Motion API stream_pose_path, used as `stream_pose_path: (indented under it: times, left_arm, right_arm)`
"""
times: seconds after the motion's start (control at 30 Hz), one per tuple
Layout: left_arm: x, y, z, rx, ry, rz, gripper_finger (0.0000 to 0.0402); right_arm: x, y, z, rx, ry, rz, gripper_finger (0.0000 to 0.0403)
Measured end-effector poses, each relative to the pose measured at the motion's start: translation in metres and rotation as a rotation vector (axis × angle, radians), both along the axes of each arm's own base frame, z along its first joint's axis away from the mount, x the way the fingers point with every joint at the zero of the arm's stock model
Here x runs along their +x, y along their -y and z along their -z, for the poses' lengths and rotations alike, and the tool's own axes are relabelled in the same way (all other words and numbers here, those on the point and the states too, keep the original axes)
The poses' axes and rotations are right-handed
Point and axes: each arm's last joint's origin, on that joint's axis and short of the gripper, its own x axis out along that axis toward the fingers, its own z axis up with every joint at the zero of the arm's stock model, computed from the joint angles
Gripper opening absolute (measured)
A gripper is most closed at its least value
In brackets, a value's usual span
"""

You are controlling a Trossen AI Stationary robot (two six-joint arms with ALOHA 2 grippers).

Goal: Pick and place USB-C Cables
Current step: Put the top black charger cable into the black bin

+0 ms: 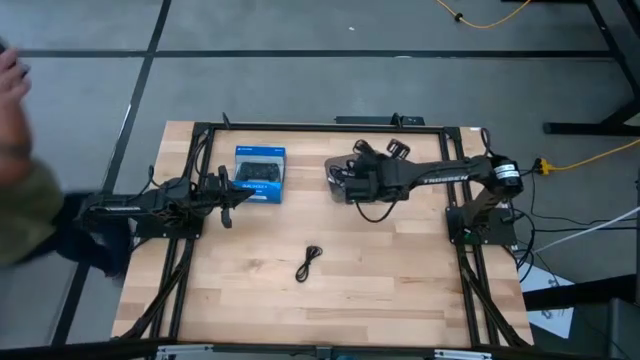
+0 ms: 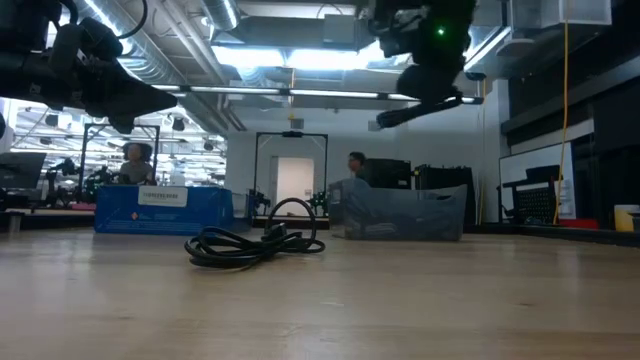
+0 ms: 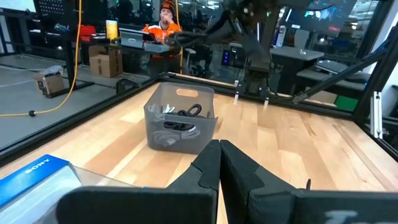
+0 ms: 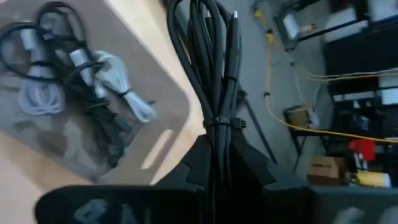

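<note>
A black coiled USB-C cable (image 1: 309,263) lies flat on the bare wood near the table's middle, also seen in the low view as the cable (image 2: 255,245). My right gripper (image 4: 217,146) hovers above the grey bin (image 1: 338,183) and is shut on another black cable bundle (image 4: 211,56). Inside the bin (image 4: 93,93) lie light grey and black cables (image 4: 68,74). My left gripper (image 3: 219,167) is shut and waits beside the blue box (image 1: 260,172), toward the table's left edge. My right gripper pinches the black cable bundle between its two fingers, just below the bundle's tie (image 4: 219,122). The strands run lengthwise between the fingers and stick out past their tips. The bundle is lifted clear, above the bin's edge.
The blue box (image 2: 165,208) stands at the far left of the table, the bin (image 3: 180,118) at far centre. A black frame (image 1: 300,126) rims the table. A person (image 1: 15,150) stands off the left edge. Bare wood spans the near half around the lone cable.
</note>
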Motion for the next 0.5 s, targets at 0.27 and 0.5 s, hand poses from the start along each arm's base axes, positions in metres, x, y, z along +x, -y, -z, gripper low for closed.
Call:
stream_pose_path:
  times: [0.27, 0.5]
  left_arm:
    - [0.0, 0.0, 0.0, 0.0, 0.001, 0.0, 0.0]
    - [0.0, 0.0, 0.0, 0.0, 0.0, 0.0, 0.0]
  right_arm:
    - [-0.011, 0.032, 0.055, 0.163, 0.046, -0.129, 0.0038]
    - [-0.016, 0.055, 0.057, 0.307, 0.279, -0.275, 0.0056]
